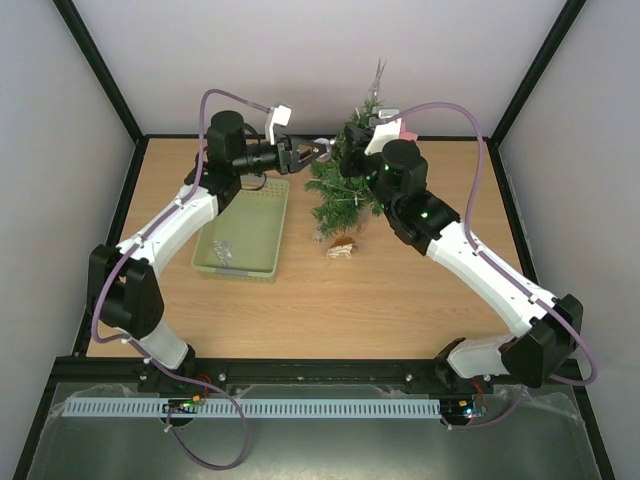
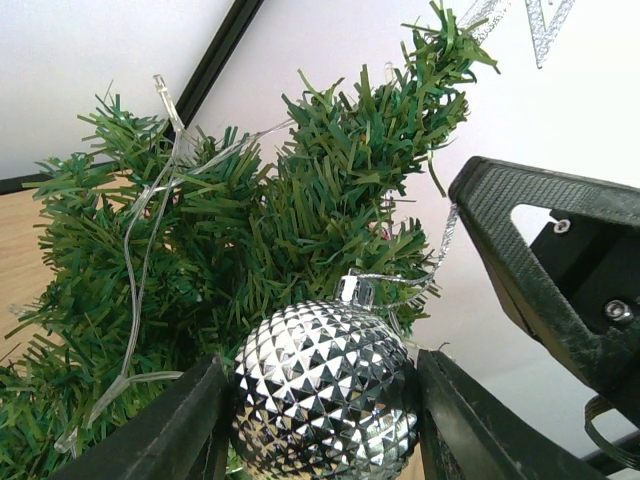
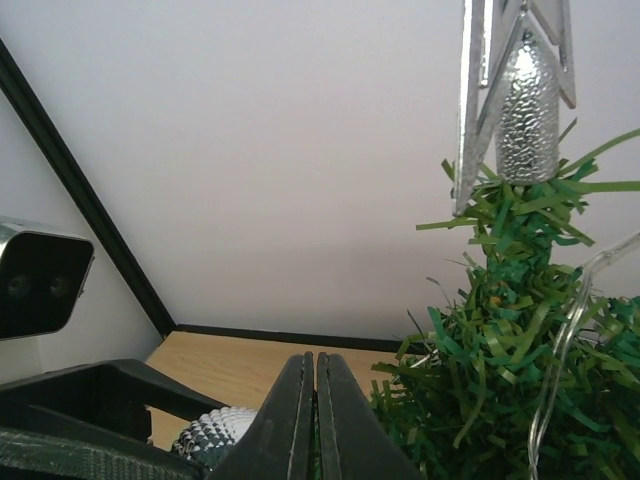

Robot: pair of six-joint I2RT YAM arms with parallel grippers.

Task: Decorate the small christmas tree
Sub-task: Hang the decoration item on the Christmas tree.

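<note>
**Item: small christmas tree** [image 1: 343, 190], count one. Stands upper centre of the top view, on the wooden table [image 1: 300, 310], just right of the basket. Long axis upright, tip towards the top of the frame, base at the lower end. Bushy dark green needle branches in a cone.

**Fittings on tree:** one silver star topper [image 3: 520, 90] at the tip; one clear light string [image 2: 140, 260] draped over the branches.

**Ornament:** one silver faceted ball [image 2: 325, 400] with a thin silver hanging loop, grasped between the fingers of the left gripper [image 1: 322, 150], close against the tree's left side.

**Right gripper** [image 3: 315, 420]: clenched, fingers pressed flat together, beside the tree's upper branches.

**Basket** [image 1: 258, 215]: one, pale green, with a few small silvery pieces in its lower left corner.

**Unidentified piece** [image 1: 340, 250]: one, small, brown and white, at the tree's lower end; whether another ornament or part of the tree itself, too small to tell.
</note>
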